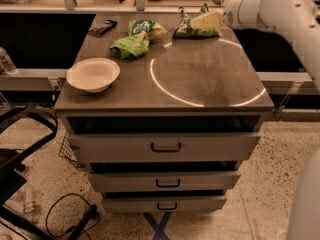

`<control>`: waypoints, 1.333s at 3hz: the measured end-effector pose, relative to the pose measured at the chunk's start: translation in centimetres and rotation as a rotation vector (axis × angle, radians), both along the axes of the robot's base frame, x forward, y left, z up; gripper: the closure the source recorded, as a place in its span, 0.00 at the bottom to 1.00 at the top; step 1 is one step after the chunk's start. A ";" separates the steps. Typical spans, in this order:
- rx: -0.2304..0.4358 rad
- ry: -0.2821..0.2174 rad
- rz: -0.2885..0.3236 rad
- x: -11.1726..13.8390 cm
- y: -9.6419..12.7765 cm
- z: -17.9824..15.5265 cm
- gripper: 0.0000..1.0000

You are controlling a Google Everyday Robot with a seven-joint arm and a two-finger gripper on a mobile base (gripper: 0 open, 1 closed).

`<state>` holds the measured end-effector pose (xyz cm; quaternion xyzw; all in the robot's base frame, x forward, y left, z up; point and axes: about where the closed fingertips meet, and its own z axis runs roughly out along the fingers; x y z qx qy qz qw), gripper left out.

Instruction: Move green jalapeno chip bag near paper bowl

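The gripper is at the far right of the table, in the air just in front of the green jalapeno chip bag. I cannot tell if it is spread or pinching. There are three green bags: this big one, a labelled bag and a bright green bag to its left. One paper bowl sits near the left edge, well apart from the big bag. One dark packet lies far left.

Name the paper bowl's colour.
The paper bowl is plain cream-white, clearest in the camera view; the gripper is just in front of the green jalapeno chip bag.
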<state>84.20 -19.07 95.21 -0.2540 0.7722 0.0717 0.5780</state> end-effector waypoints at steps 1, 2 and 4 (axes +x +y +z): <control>-0.010 -0.013 -0.055 3.8 1.4 -2.8 0.00; 0.009 -0.001 -0.068 7.3 2.9 -6.0 0.00; -0.011 0.004 -0.057 12.4 4.2 -8.9 0.18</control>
